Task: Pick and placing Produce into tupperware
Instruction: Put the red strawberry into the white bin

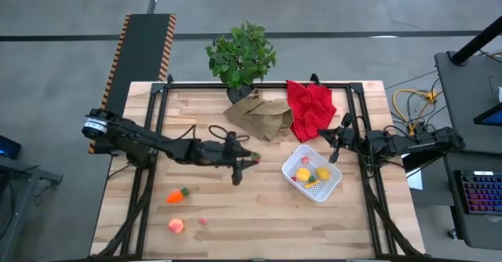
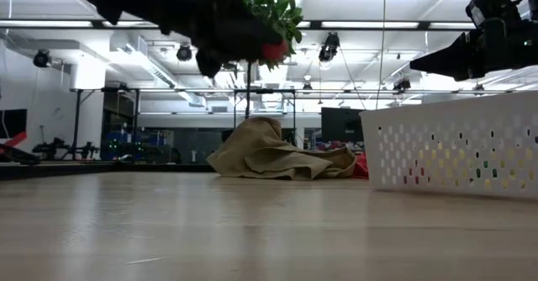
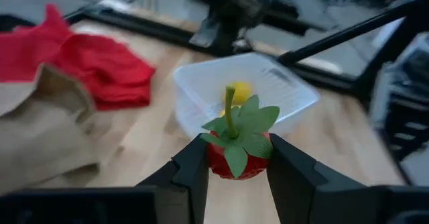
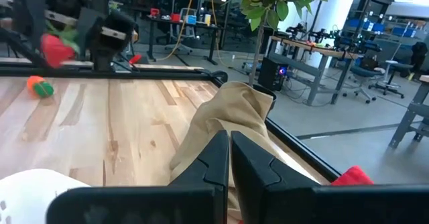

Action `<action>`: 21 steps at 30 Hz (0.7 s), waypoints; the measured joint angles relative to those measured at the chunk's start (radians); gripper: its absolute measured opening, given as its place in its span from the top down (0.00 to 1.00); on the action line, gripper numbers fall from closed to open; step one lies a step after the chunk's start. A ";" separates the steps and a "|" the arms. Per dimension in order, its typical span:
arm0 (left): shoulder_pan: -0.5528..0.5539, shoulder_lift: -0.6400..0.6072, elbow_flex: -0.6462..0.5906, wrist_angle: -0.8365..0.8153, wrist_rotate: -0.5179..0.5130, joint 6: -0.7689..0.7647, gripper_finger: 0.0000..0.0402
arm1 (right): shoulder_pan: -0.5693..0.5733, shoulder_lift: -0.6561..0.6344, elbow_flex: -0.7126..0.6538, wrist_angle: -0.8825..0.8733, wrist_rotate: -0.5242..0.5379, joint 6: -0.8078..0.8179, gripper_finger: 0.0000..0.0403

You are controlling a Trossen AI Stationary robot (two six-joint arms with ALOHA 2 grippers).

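Note:
My left gripper [image 1: 248, 161] reaches over the middle of the table from the left and is shut on a red toy strawberry [image 3: 236, 162] with a green leafy top, raised above the wood. The white tupperware [image 1: 332, 185] lies to its right, with a yellow lemon [image 1: 303, 173], corn [image 1: 322, 172] and other small pieces in it. The orange carrot [image 1: 178, 194], the peach [image 1: 176, 225] and a tiny red berry [image 1: 202, 220] lie on the near left part of the table. My right gripper [image 4: 230, 162] is shut and empty, beyond the tupperware's far right corner. My left gripper pinches the strawberry's red body [image 3: 218, 165] between its two fingers [image 3: 193, 177], one on each side. The fingers come roughly level from the table's left. The berry is lifted clear of the table [image 2: 271, 51], and its green top and stem [image 3: 229, 110] point up and back toward the wrist.
A crumpled brown cloth and a red cloth [image 1: 311, 105] lie at the far side, with a potted plant [image 1: 240, 54] behind them. Bare wood shows between the left gripper and the tupperware. Black frame rails run along the table's edges.

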 joint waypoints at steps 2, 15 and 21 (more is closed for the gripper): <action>0.023 0.024 0.010 0.000 0.016 0.000 0.74 | 0.000 0.000 0.000 0.000 0.001 -0.001 0.98; 0.068 0.342 0.305 0.006 0.206 0.075 0.74 | 0.000 0.000 0.000 -0.001 0.018 -0.012 0.98; 0.068 0.453 0.463 -0.060 0.257 0.112 0.74 | 0.000 -0.001 0.000 -0.001 0.019 -0.012 0.98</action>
